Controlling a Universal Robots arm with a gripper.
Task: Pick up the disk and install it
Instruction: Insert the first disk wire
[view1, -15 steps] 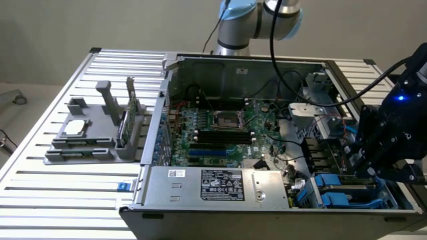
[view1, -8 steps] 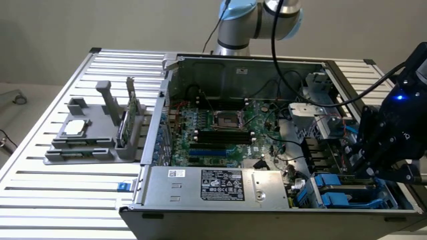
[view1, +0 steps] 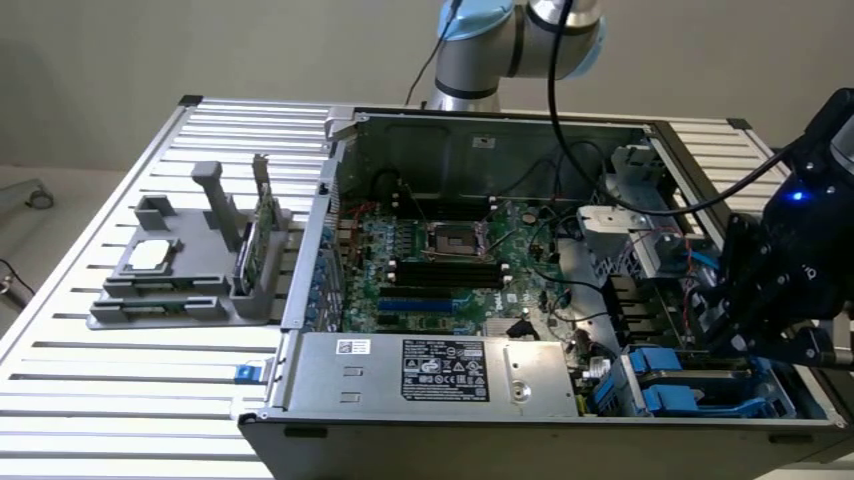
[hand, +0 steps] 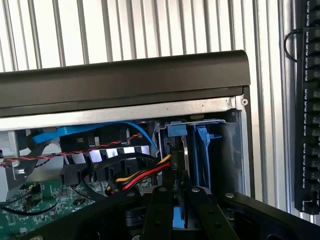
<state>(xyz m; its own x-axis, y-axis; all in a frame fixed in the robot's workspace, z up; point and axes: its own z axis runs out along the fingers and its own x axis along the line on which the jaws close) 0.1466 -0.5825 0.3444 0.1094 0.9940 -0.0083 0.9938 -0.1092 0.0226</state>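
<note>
presently, item by item, as i read it from the remote station.

1. gripper (hand: 180, 195): black fingers (hand: 160, 210) drawn in close, clamped edge-on upon the disk. in the exterior view the tool hangs at the right edge of the frame, over the lower right corner of the case.
2. disk (hand: 180, 162): held on edge between the fingers, a thin dark slab with a bright silver edge and its blue carrier (hand: 177, 131) showing at the far end. it stands at the mouth of the drive cage, pointing into a slot. how deep it sits i cannot tell.
3. drive cage (view1: 667, 388): blue plastic, lower right of the exterior view, in the case's corner. a second blue rail (hand: 202, 145) stands just beside the disk.
4. wire bundle (hand: 142, 175): red, yellow and black, running near the disk on the motherboard side. a blue flat cable (hand: 85, 131) arcs beyond it.
5. computer case (view1: 534, 440): open on the slatted table (view1: 120, 370), motherboard (view1: 441, 265) in mid frame.

step in hand, my judgement: pick-up done, installing in progress, disk not yet seen seated. what the move calls for, in my view: the disk square to its slot, a straight push along the rails, and the wires clear of its edge.
</note>
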